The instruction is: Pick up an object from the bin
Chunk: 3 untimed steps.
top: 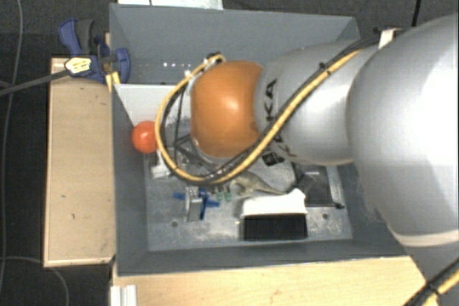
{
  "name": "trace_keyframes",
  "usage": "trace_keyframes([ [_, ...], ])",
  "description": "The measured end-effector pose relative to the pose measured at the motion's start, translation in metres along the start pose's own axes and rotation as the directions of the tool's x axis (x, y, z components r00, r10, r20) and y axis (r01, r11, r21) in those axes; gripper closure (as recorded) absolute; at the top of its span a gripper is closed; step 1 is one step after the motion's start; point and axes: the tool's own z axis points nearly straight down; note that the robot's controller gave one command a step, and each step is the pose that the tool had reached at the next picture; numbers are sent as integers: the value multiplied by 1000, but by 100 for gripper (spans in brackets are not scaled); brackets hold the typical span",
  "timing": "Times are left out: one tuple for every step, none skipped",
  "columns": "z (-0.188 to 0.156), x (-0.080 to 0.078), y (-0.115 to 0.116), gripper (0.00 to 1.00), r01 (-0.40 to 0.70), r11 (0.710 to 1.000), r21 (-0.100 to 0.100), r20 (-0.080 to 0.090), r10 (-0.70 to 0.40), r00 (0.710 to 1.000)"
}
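Progress looks early: the pincer [195, 197], opening impossible to tell, is down in the grey metal bin [133, 226] near a round orange ball [143, 137], with nothing visibly lifted.

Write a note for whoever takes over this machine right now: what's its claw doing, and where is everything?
Gripper: low in the bin, under the arm's orange cover; open or shut can't be told.
Things: small blue piece right beside it; orange ball by the left wall; white brush with black bristles at the front; small heap behind the brush.
Done: nothing visibly picked.
Left: grasp one thing, lift it out.
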Motion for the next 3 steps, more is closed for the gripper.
trace_keyframes([
  [10,-9,-27,0,-38,999,1,-1,38,999],
  [11,-16,-37,0,8,1000,0,4,-8,1000],
  [28,-9,-36,0,204,979,0,0,-204,979],
])
